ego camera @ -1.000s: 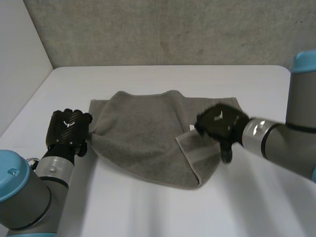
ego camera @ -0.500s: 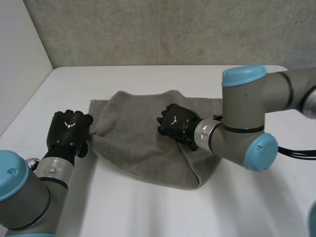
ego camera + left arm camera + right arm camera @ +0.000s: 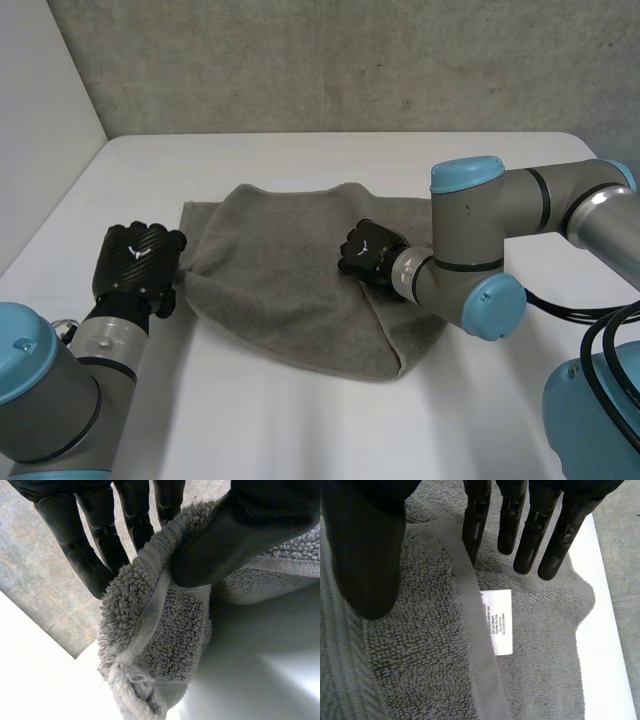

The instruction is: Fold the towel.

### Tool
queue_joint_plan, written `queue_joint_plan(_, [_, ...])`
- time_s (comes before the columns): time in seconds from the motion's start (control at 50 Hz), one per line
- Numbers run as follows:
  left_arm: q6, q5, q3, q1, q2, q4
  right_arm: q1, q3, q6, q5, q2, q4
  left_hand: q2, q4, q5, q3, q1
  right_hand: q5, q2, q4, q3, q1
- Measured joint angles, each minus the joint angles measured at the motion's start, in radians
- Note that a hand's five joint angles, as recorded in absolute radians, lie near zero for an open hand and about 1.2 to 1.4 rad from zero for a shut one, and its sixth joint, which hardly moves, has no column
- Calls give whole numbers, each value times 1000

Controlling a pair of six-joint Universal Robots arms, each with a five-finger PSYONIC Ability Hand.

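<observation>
Right arm (image 3: 470, 240) hides the towel (image 3: 285, 280)'s right side; right hand (image 3: 366, 250) straight-fingered above its label (image 3: 499, 622); left hand (image 3: 136, 262) pinches its left edge.

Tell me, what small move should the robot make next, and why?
Probably the right hand should come down and pinch the hem beside the white label. Its fingers are straight above the towel and hold nothing, while the left hand pinches the towel's edge on its own side.
</observation>
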Motion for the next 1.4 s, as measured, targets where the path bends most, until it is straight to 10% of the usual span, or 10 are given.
queue_joint_plan(0.26, [1, -1, -1, -1, 0, 0, 2, 15, 19, -2, -11, 79, 0, 0, 0, 0, 0, 746, 777, 789, 774, 665])
queue_joint_plan(0.52, [1, -1, 3, 2, -4, 0, -49, 68, 338, -7, -243, 73, 0, 0, 0, 0, 0, 747, 778, 799, 785, 665])
queue_joint_plan(0.88, [9, 0, 30, 33, -80, -1, -419, 883, 756, -21, -735, -430, 0, 0, 5, 0, 5, 765, 778, 800, 790, 678])
queue_joint_plan(1.14, [10, 0, 30, 33, -116, -2, -432, 1030, 797, -76, -773, -530, -6, -6, 0, -14, 3, 765, 778, 800, 790, 678])
queue_joint_plan(1.24, [12, 0, 28, 32, -121, -2, -442, 1046, 795, -79, -809, -534, -426, -484, -453, -493, -377, 765, 778, 800, 790, 678])
queue_joint_plan(1.4, [16, 3, 37, 32, -152, -2, -481, 1075, 795, -77, -871, -550, -538, -581, -569, -610, -471, 765, 778, 800, 790, 678])
